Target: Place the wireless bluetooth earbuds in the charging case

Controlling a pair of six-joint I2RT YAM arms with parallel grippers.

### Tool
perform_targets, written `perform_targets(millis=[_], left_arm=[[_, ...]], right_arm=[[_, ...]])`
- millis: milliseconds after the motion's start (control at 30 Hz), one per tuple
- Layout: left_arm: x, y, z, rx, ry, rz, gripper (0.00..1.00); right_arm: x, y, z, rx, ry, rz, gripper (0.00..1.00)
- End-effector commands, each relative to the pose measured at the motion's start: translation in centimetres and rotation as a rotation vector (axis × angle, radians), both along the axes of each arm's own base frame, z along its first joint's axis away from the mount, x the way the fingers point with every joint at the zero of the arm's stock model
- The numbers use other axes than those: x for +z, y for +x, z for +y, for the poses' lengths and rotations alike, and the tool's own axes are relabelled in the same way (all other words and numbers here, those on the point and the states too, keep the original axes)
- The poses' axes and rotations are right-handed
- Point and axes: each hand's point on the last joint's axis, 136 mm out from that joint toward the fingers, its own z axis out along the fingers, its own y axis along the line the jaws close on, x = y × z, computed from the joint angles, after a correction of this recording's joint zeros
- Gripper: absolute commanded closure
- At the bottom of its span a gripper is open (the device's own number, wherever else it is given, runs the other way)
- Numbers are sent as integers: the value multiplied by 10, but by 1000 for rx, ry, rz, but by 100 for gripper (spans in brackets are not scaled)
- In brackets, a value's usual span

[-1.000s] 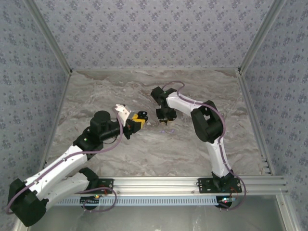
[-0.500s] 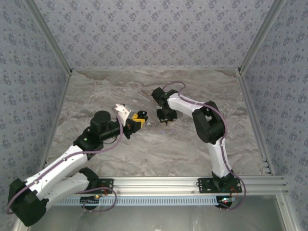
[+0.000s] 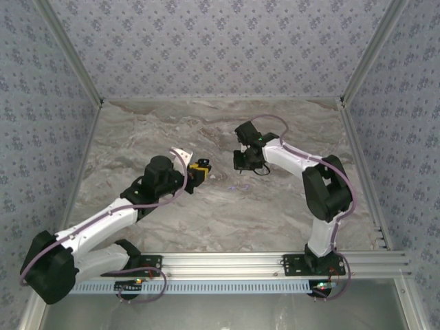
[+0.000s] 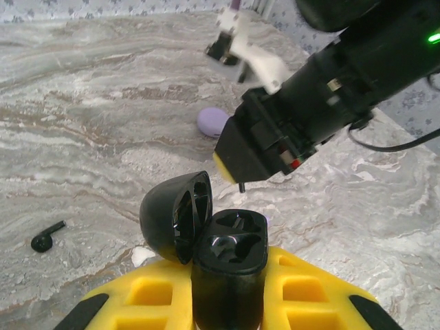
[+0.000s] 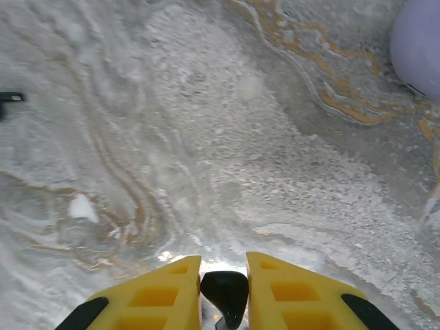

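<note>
My left gripper (image 4: 228, 267) is shut on the black charging case (image 4: 230, 242), held upright with its lid (image 4: 172, 214) swung open to the left; both sockets look empty. My right gripper (image 5: 223, 267) is shut on a black earbud (image 5: 225, 292), bud end forward. In the left wrist view the right gripper (image 4: 237, 172) hovers just behind and above the case, the earbud's stem (image 4: 242, 185) poking down. A second black earbud (image 4: 47, 237) lies on the table to the left. In the top view the left gripper (image 3: 199, 170) and right gripper (image 3: 242, 161) sit close together mid-table.
A pale lilac puck (image 4: 213, 122) rests on the marble table (image 4: 103, 137) behind the right gripper, also at the upper right of the right wrist view (image 5: 418, 41). A small white speck (image 4: 142, 256) lies by the case. Patterned walls enclose the table.
The right arm has swung its elbow out to the right and its gripper shifted slightly right. The left arm has lowered the case a little.
</note>
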Motion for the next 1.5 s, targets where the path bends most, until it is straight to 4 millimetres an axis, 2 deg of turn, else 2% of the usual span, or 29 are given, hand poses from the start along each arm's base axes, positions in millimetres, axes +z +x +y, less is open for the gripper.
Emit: perform_targets(millis=[0,367,467,533,800,1067,1467], left_arm=[[7,5,-4,15,-48,-26,81],[-5,-9,-8,-77,-38,-82,81],[-8,-14,-9,-109,-33,-107,81],[-8,-16,-9,-117,-45,-131,81],[2,-20,-7,-122,-100,-199,81],[9,-16,-7,-99,-122,-203,81],[13,-12,-9,-89,-129,-191,81]], right_arm=[[25,4,13,40,104,-84,80],[92,-8,31,130,274,-237,80],[118,-13,39,168,336,-295,80],[122,-23,41,195,353,-311,79],[157,-50,66,312,414,-396,78],[170,-65,83,357,423,-441,78],[170,-73,97,389,421,-443,78]])
